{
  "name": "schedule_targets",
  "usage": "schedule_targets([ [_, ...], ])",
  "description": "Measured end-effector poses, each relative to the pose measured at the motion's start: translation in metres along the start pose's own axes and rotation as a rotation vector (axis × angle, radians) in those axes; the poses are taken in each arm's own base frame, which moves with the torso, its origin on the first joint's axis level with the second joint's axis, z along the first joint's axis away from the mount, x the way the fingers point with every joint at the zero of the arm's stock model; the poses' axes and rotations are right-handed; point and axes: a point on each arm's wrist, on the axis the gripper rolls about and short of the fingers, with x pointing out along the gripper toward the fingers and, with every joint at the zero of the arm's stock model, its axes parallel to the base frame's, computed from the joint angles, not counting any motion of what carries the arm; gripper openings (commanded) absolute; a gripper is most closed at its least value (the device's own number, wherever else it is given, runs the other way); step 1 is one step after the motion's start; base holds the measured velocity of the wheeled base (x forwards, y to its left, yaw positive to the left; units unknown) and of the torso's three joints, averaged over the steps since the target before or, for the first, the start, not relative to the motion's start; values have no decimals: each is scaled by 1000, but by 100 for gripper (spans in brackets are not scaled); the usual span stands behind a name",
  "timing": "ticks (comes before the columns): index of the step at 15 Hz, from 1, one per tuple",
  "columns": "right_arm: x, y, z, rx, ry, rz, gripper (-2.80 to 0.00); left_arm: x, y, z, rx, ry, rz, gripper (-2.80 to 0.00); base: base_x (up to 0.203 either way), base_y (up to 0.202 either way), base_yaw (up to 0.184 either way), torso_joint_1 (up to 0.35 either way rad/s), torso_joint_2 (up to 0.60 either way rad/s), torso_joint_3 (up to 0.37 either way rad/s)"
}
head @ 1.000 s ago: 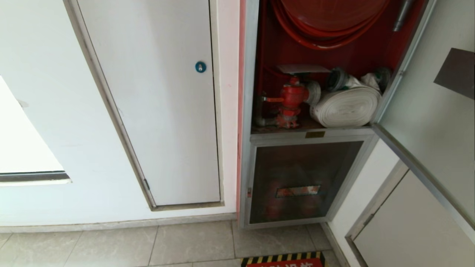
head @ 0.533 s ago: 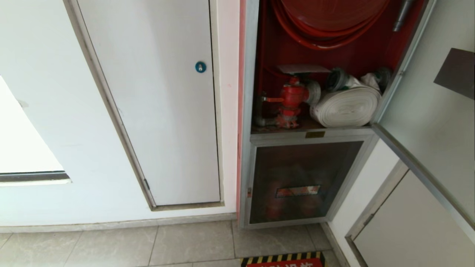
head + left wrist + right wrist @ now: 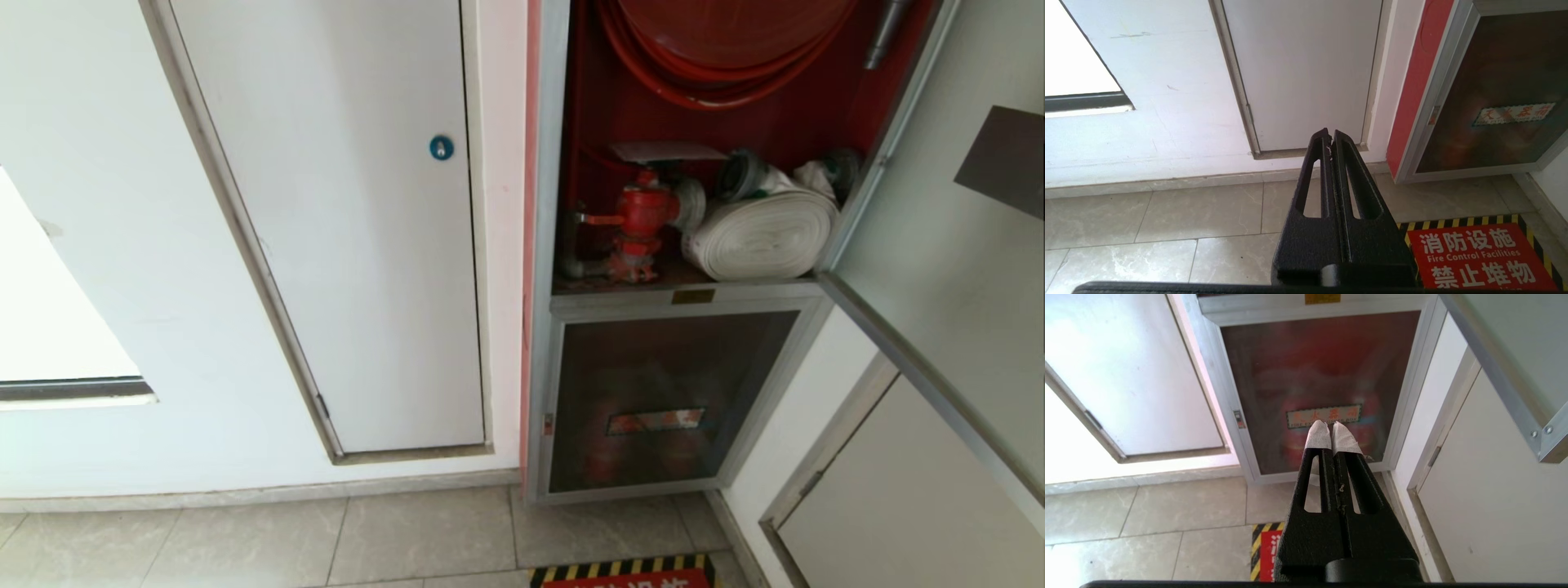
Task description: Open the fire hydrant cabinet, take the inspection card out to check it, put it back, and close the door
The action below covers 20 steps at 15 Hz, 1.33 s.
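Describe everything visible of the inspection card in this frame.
The inspection card is a thin, flat, pale grey-white rectangle, paper-like in look. It lies roughly level inside the open fire hydrant cabinet, on top of the red valve, against the red back wall and below the red hose reel. The rolled white hose sits beside it toward the robot's right. No print is legible on it. Neither gripper is near it.

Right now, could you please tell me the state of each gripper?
Left gripper: closed, holding nothing.
Right gripper: closed, holding nothing.
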Motion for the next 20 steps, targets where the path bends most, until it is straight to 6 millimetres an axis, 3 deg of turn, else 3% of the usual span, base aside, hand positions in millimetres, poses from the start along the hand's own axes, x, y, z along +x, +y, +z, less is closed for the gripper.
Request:
schedule_targets([
  [7, 2, 0, 48, -10, -38, -119, -280, 0, 0, 0, 0, 0, 0, -280, 0, 0, 0, 0, 0, 0],
  [13, 17, 2, 99, -14, -32, -218, -280, 0, 0, 0, 0, 0, 0, -280, 0, 0, 0, 0, 0, 0],
  [17, 28, 1, 134, -10, -57, -364, -280, 0, 0, 0, 0, 0, 0, -280, 0, 0, 0, 0, 0, 0],
  [20, 40, -1, 148, -14, -43, -529, -280, 0, 0, 0, 0, 0, 0, -280, 0, 0, 0, 0, 0, 0],
])
